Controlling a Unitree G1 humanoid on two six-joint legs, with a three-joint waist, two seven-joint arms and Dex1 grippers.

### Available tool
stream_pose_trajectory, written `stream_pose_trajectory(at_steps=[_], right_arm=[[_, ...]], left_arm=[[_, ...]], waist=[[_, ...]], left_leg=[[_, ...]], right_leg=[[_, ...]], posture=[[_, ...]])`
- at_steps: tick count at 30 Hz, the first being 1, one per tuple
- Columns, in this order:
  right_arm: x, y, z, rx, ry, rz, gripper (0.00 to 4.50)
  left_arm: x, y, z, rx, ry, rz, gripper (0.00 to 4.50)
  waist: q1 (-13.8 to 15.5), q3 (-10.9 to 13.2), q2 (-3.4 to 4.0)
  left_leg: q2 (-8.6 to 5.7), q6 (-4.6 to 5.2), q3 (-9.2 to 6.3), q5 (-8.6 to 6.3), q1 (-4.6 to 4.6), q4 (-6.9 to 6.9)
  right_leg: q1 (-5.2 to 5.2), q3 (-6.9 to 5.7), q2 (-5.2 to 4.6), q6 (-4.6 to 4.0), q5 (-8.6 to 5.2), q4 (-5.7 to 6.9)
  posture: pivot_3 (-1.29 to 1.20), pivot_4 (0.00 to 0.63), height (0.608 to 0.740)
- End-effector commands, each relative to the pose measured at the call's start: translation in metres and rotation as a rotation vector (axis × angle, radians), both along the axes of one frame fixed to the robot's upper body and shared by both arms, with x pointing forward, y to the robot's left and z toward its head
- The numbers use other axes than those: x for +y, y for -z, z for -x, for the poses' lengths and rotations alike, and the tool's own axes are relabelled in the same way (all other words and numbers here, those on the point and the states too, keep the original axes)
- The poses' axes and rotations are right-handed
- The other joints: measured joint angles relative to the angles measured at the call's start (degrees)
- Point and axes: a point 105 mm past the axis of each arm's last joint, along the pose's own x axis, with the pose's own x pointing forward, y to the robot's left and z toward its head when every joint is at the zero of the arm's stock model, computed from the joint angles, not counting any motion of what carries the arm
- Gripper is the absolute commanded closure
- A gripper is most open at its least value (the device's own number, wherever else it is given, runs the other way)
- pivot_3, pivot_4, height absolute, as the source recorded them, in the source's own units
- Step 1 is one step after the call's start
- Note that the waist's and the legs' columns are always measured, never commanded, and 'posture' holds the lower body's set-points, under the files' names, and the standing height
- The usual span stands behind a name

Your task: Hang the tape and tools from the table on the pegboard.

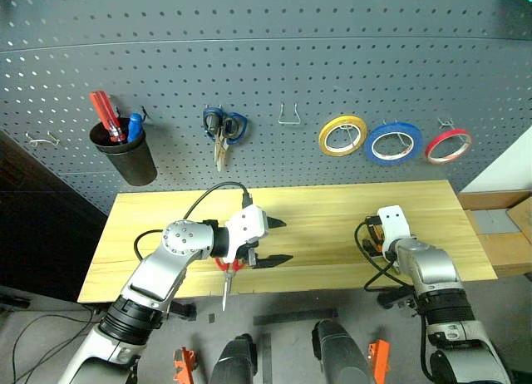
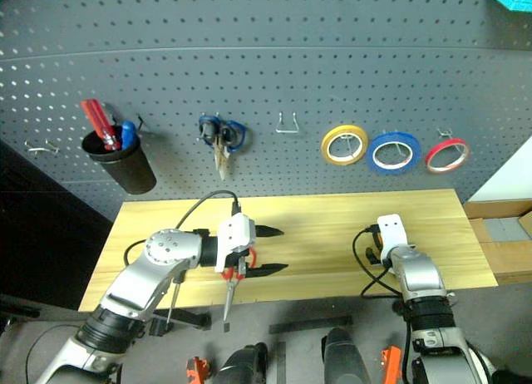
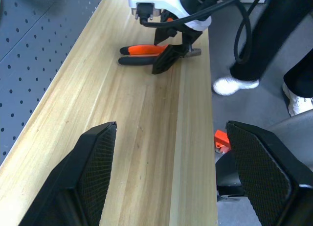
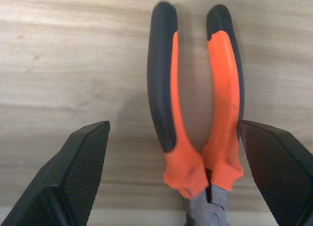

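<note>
Right gripper (image 4: 171, 177) released, straddling pliers (image 4: 195, 103) on desk (image 1: 332, 209), lower right, for pickup; left gripper (image 1: 270, 241) released, empty.

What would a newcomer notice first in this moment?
The right gripper sits low over the table with jaws open either side of the orange-and-black pliers. On the pegboard above hang three tape rings in a row, yellow, blue, red.

Blue tape (image 1: 393, 143) hangs on the pegboard (image 1: 266, 60); orange-and-black pliers (image 4: 195, 103) lie flat on the table (image 1: 332, 226); red-handled scissors (image 1: 226, 278) overhang its near edge.
</note>
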Motion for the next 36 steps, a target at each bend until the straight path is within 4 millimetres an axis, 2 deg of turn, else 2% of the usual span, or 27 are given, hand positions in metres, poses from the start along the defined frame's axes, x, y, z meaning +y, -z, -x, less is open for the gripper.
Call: stream_pose_trajectory(at_steps=[1,6,12,15,20,29,36], right_arm=[[-0.012,0.003,0.000,0.018,0.028,0.000,0.02],[-0.005,-0.018,-0.002,-0.049,-0.019,-0.005,0.02],[0.018,-0.043,0.015,-0.107,-0.118,-0.034,0.02],[0.018,-0.047,0.020,-0.112,-0.096,-0.073,0.02],[0.007,-0.041,0.017,-0.069,-0.018,-0.105,0.02],[0.011,-0.022,-0.002,-0.015,-0.035,-0.081,0.02],[0.005,-0.007,-0.013,0.022,-0.030,-0.044,0.02]], left_arm=[[-0.004,-0.005,0.003,-0.031,0.023,0.009,0.72],[-0.004,-0.005,0.004,-0.032,0.017,0.012,0.72],[-0.003,-0.004,0.006,-0.027,0.012,0.013,0.72],[-0.002,-0.004,0.006,-0.025,0.013,0.012,0.72],[-0.004,-0.003,0.005,-0.024,0.021,0.011,0.72],[-0.002,-0.004,0.002,-0.029,0.020,0.005,0.72],[-0.002,-0.004,0.002,-0.030,0.021,0.002,0.72]], waist=[[0.04,0.00,0.00],[0.02,0.00,0.01],[0.14,0.00,0.01],[0.12,0.00,0.00],[0.13,0.00,0.00],[-0.12,0.00,0.00],[-0.14,-0.01,-0.01]], left_leg=[[0.00,0.00,0.05,0.00,0.01,0.00],[0.00,0.00,0.28,0.00,-0.04,-0.03],[0.06,0.00,0.30,-0.01,-0.08,-0.03],[0.06,0.00,0.32,-0.01,-0.07,-0.01],[0.06,0.00,0.36,-0.01,-0.07,0.01],[0.11,0.00,0.41,-0.01,-0.07,-0.02],[0.10,0.00,0.44,-0.01,-0.07,-0.01]], right_leg=[[-0.01,0.06,0.00,0.02,0.01,0.00],[-0.19,0.29,0.01,0.06,0.04,0.01],[-0.26,0.32,0.05,0.07,0.04,0.02],[-0.26,0.35,0.06,0.09,0.06,0.02],[-0.25,0.38,0.06,0.10,0.10,0.00],[-0.29,0.42,0.10,0.07,0.12,0.00],[-0.29,0.45,0.11,0.09,0.15,-0.02]], posture=[[-0.21,0.218,0.740],[-0.20,0.219,0.740],[-0.20,0.220,0.740],[-0.21,0.220,0.740],[-0.22,0.218,0.740],[-0.21,0.211,0.740],[-0.20,0.210,0.740]])
